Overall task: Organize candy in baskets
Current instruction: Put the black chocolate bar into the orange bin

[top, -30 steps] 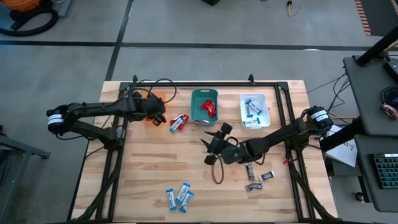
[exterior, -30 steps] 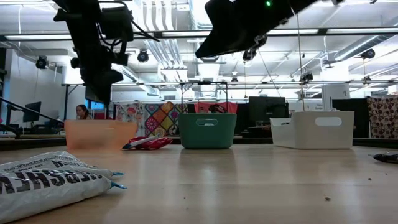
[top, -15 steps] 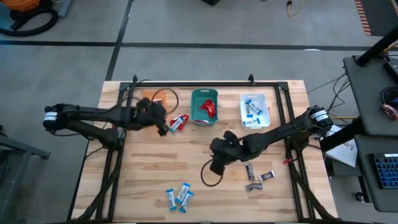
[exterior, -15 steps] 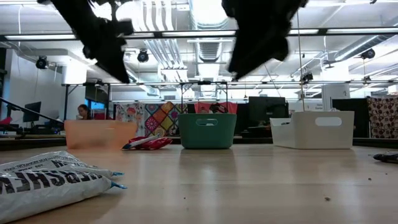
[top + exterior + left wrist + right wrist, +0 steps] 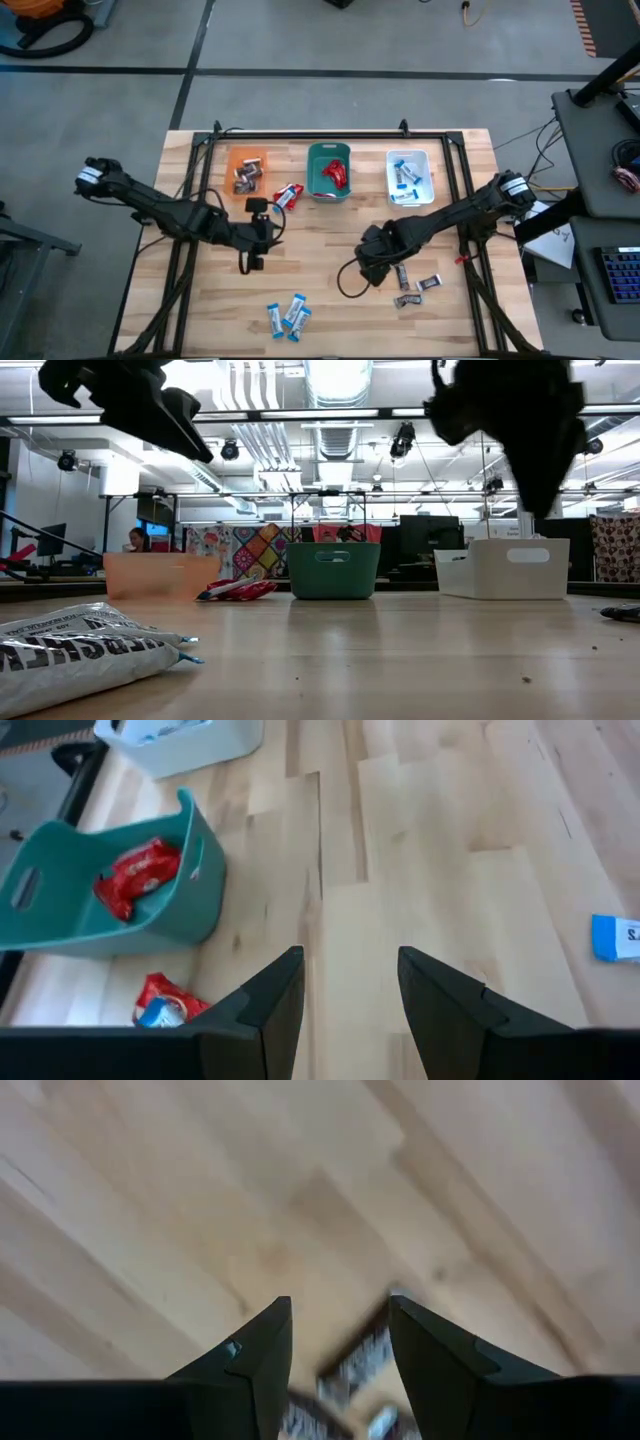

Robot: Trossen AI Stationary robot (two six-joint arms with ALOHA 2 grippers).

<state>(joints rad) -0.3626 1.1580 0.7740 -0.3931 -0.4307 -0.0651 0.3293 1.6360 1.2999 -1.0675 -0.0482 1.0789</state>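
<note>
The orange basket [image 5: 246,170] holds dark candy, the teal one [image 5: 329,170] red candy, and the whitish one [image 5: 409,177] blue-and-white candy. Loose red and blue candy [image 5: 288,196] lies just left of the teal basket. Blue-and-white bars [image 5: 288,315] lie near the front edge, and dark bars [image 5: 412,284] at right centre. My left gripper [image 5: 350,990] hangs open over bare wood left of centre, pointing toward the table's right. My right gripper [image 5: 338,1345] points straight down, open, above a dark bar [image 5: 355,1370] on the table.
A black frame's rails [image 5: 188,250] [image 5: 470,200] run along the table's left and right sides and its far edge. A cable loops beneath the right arm [image 5: 348,285]. Bare wood lies in the middle between the two arms. In the low view a blue-and-white bar [image 5: 90,645] lies close.
My left gripper has left the orange basket, where dark candy now shows, and swung toward the table's near edge and centre. My right gripper has tipped from pointing level toward the left to pointing straight down, and has shifted toward the dark bars on the right.
</note>
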